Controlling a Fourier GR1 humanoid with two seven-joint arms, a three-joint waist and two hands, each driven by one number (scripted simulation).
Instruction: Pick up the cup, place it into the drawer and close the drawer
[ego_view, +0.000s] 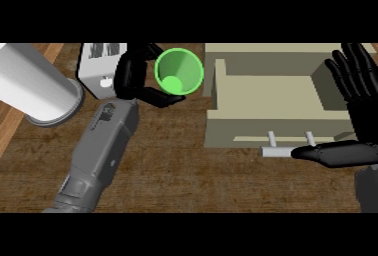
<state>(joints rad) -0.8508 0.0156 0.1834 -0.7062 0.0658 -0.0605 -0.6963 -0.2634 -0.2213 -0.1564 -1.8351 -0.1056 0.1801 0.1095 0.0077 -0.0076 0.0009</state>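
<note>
The drawer (266, 100) stands open on the tabletop (192, 170), its near left wall just beside the green cup (179, 71); a low carry risks clipping that wall. The left robot hand (136, 75) is curled round the cup, held tilted left of the drawer, so a tilted release may tip it. The right robot hand (354, 110) rests with fingers spread by the handle (284, 150); an early push could shut the drawer before the cup is inside.
</note>
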